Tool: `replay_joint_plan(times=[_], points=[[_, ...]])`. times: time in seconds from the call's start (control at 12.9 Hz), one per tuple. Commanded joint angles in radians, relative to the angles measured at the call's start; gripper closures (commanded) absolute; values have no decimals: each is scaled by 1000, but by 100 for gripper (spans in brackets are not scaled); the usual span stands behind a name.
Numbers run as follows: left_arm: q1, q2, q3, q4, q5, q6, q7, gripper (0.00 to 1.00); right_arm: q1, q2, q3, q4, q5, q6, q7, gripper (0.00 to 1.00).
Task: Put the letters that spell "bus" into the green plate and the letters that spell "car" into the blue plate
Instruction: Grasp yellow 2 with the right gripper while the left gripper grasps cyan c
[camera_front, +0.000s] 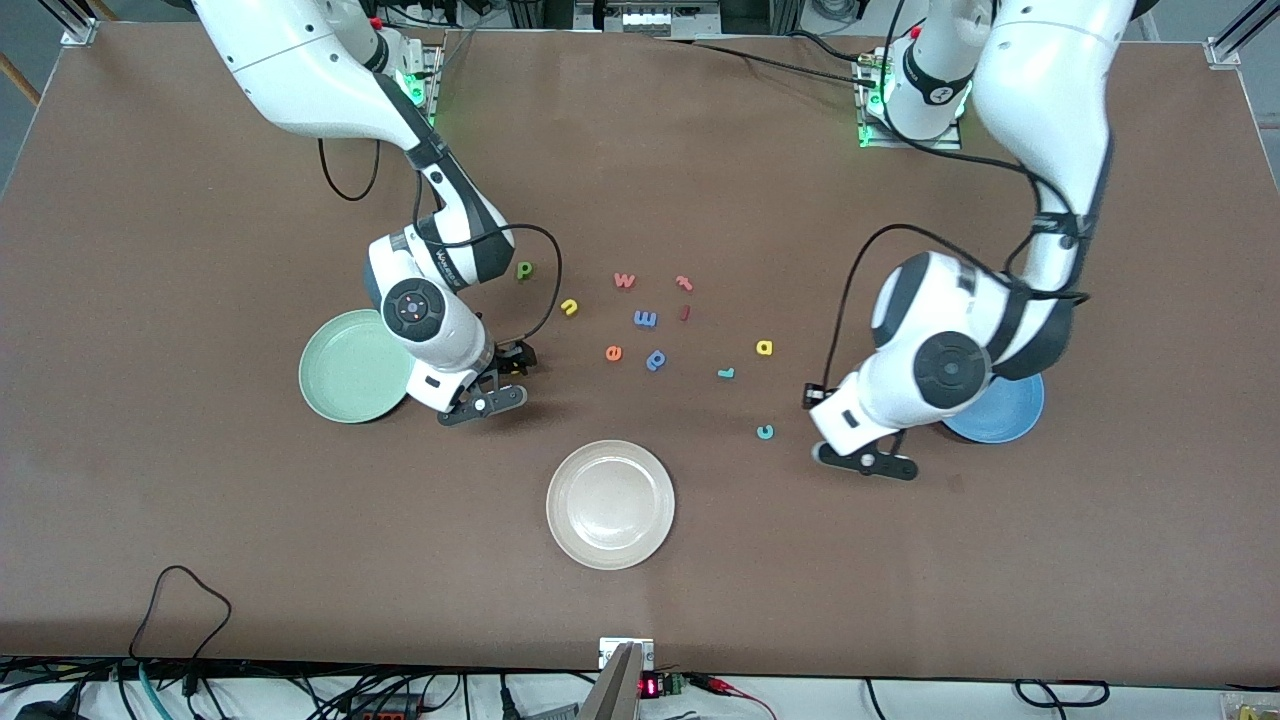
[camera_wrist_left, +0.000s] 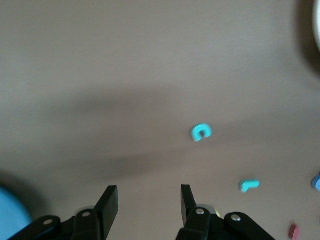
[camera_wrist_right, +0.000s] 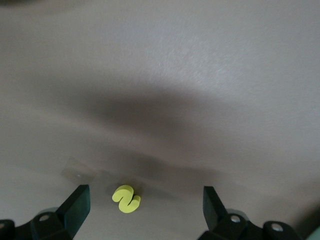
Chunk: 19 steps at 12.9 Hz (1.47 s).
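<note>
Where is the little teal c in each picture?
Front view: the teal c lies on the brown table, between the white plate and the blue plate.
Left wrist view: the c lies on the table ahead of the left gripper.
Right wrist view: not in it.
Shared landmark: the teal r beside the c.

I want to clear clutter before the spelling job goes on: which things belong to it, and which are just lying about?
For the job: green plate, blue plate; dark green b, yellow u, yellow s under the right gripper; teal c near the left gripper, yellow a, teal r.
Lying about: white plate, pink w, pink t, red bar, blue m, orange e, blue stem-and-loop letter.
</note>
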Motion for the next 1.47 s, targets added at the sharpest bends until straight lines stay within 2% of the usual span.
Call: replay_joint_plan(times=[0.0,0.39,0.7,1.08,1.39], points=[[-8,51,12,30,-9,68,-29,41,34,22,-8,8,-15,5,4,2],[-33,122,12,30,-14,183,-101,41,44,20,-10,-27,-19,2,4,3],[-58,160,12,32,-15,213,-265,43,44,17,-10,-44,-21,2,4,19],[-67,192,12,38,-15,256,-373,45,44,17,-11,-43,-21,2,3,59],[-68,197,11,44,-17,257,-379,45,42,17,-13,-41,-19,2,3,87]])
